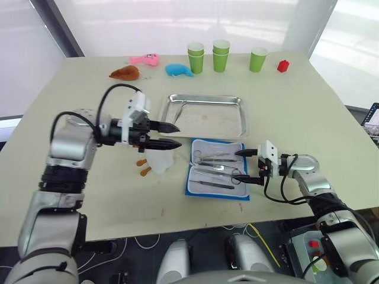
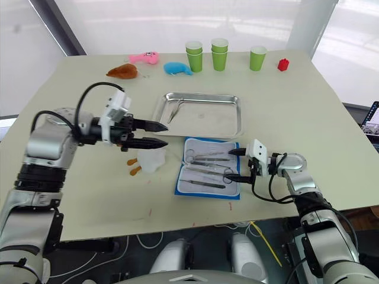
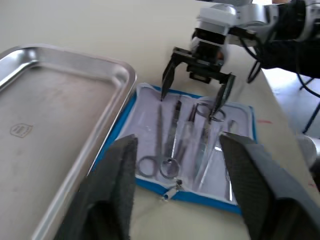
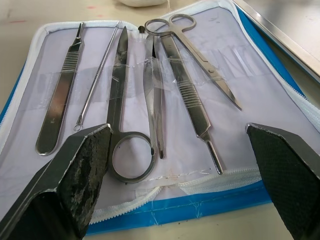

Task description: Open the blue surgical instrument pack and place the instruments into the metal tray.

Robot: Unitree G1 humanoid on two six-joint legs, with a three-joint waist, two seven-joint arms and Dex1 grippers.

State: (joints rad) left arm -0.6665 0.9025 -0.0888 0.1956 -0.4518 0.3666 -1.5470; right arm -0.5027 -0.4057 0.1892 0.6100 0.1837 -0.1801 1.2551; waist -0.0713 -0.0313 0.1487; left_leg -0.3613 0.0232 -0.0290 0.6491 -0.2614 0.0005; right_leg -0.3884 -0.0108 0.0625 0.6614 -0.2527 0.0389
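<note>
Our right gripper [image 1: 249, 164] gapes wide over the opened pack [image 1: 217, 168]; left gripper [image 1: 175, 135] open too; thin instruments [image 4: 150, 95] may slip.

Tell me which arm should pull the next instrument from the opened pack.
Right. The right gripper is open at the edge of the blue pack, facing the instruments. The left gripper hangs beside the metal tray, off the pack.

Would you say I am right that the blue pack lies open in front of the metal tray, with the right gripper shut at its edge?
Not quite: the right gripper is open, its fingers spread wide at the edge of the blue pack, as the right wrist view shows. The rest holds: the pack lies open in front of the metal tray, its instruments still in it.
</note>
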